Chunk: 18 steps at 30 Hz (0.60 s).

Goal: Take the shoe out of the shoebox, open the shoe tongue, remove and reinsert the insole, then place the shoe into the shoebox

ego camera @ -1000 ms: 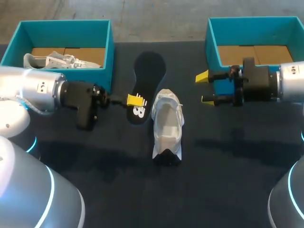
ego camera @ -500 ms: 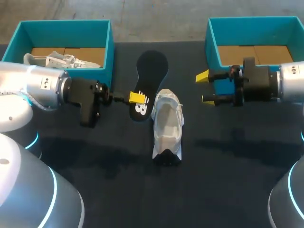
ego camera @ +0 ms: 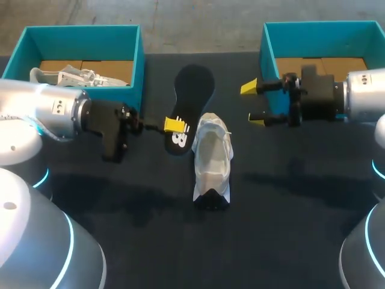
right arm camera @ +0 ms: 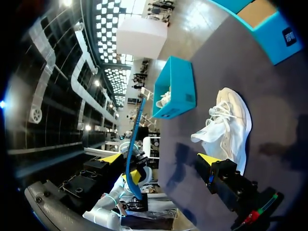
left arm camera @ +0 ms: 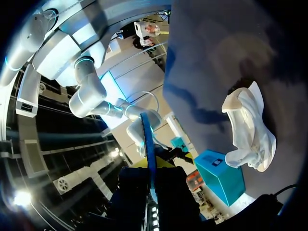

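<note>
A white shoe [ego camera: 212, 159] lies on the black table, heel toward the front edge, its tongue pulled open. Just left of it my left gripper [ego camera: 174, 125] is shut on the heel end of the black insole [ego camera: 191, 96], which slants away toward the back. In the left wrist view the insole [left arm camera: 149, 139] stands edge-on between the fingers, with the shoe [left arm camera: 250, 127] off to the side. My right gripper [ego camera: 252, 103] hangs open and empty beyond the shoe, to its right. In the right wrist view its gripper [right arm camera: 161, 159] faces the shoe [right arm camera: 226, 127] and the insole [right arm camera: 134, 144].
A teal shoebox [ego camera: 81, 29] at the back left holds another white shoe [ego camera: 78, 77]. A second teal shoebox [ego camera: 322, 25] stands at the back right, behind my right gripper, showing only its brown cardboard floor. Bare black table [ego camera: 271, 205] stretches in front.
My left gripper has carried the insole slightly right, closer to the shoe. My right gripper has shifted left and a little toward the back, still open.
</note>
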Each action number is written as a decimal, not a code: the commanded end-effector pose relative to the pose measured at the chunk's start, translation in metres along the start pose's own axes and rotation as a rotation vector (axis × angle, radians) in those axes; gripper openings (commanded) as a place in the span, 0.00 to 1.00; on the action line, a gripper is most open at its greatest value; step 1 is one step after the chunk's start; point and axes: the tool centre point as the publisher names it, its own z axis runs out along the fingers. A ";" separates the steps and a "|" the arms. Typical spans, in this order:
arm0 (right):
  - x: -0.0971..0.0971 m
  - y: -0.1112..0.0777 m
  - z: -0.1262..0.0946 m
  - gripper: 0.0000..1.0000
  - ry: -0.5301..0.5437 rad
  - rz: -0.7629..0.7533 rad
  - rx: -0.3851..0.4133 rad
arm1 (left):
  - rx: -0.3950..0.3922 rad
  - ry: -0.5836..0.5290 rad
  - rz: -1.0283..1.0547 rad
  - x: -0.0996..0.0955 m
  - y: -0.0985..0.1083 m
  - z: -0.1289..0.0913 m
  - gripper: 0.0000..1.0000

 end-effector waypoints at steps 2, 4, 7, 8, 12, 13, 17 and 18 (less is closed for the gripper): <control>0.006 0.005 0.012 1.00 0.014 -0.007 0.017 | 0.001 -0.024 0.029 0.012 0.001 0.008 0.00; 0.008 0.005 0.015 1.00 0.015 -0.005 0.021 | 0.005 -0.023 0.048 0.014 0.002 0.010 0.00; 0.010 0.005 0.020 1.00 0.027 -0.002 0.031 | 0.004 -0.034 0.049 0.017 0.002 0.014 0.00; 0.011 0.005 0.021 1.00 0.029 -0.002 0.036 | 0.001 -0.045 0.051 0.018 0.002 0.015 0.00; 0.015 0.004 0.028 1.00 0.041 -0.008 0.051 | -0.015 -0.042 0.040 0.026 -0.001 0.019 0.00; 0.016 0.005 0.029 1.00 0.042 -0.008 0.052 | -0.018 -0.035 0.040 0.028 -0.003 0.020 0.00; 0.018 0.005 0.034 1.00 0.048 -0.012 0.060 | -0.018 -0.026 0.041 0.032 -0.009 0.025 0.00; 0.019 0.005 0.034 1.00 0.049 -0.012 0.061 | -0.017 -0.025 0.042 0.033 -0.010 0.026 0.00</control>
